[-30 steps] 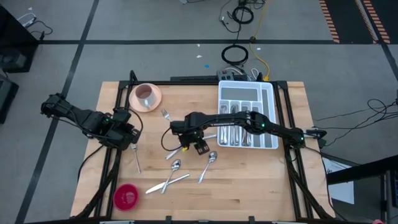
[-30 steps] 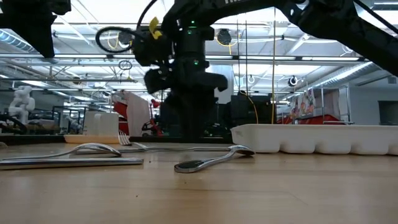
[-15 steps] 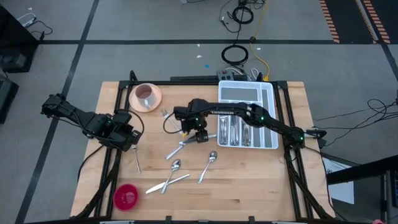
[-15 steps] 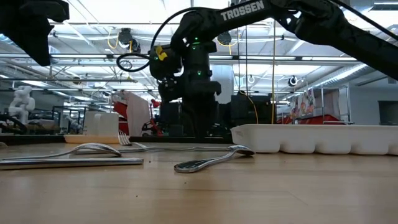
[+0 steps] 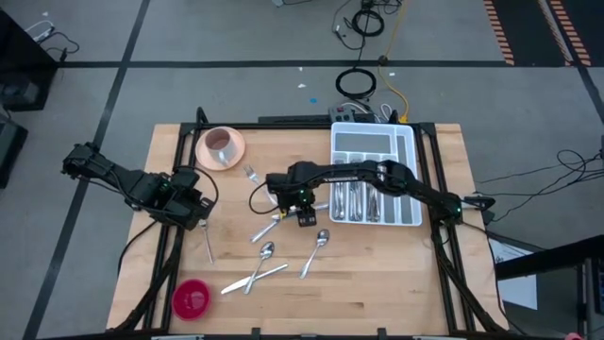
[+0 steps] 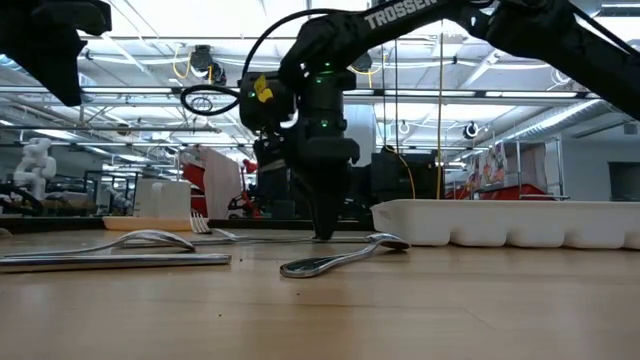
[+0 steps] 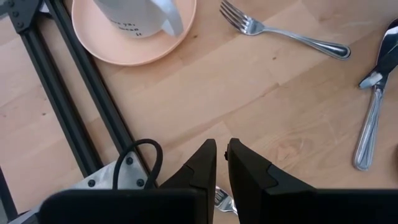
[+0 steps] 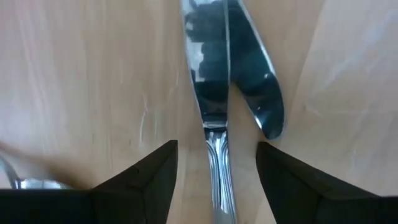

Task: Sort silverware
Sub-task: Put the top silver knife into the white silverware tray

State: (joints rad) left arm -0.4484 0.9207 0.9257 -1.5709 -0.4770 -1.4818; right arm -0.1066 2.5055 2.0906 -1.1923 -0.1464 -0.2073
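Wooden table (image 5: 377, 264): it is carrying loose silverware, a pink saucer with a cup at the far left corner, and a red round object near the front left.
Right end effector (image 5: 304, 213): it is hanging low over the middle of the table, fingers (image 8: 143, 180) standing apart on both sides of a table knife (image 8: 214, 118), not clamped on it.
Table knife: it is lying flat on the wood between those fingers, next to other pieces.
Left end effector (image 7: 221, 163): it is waiting at the left edge of the table, fingers nearly together, holding nothing.
Fork (image 7: 283, 34): it is lying near the saucer (image 7: 134, 46).
Spoons (image 5: 267, 252): two are lying toward the front, one of them crossed with another knife.
White cutlery tray (image 5: 408, 165): it is sitting at the far right, with silverware in its compartments.
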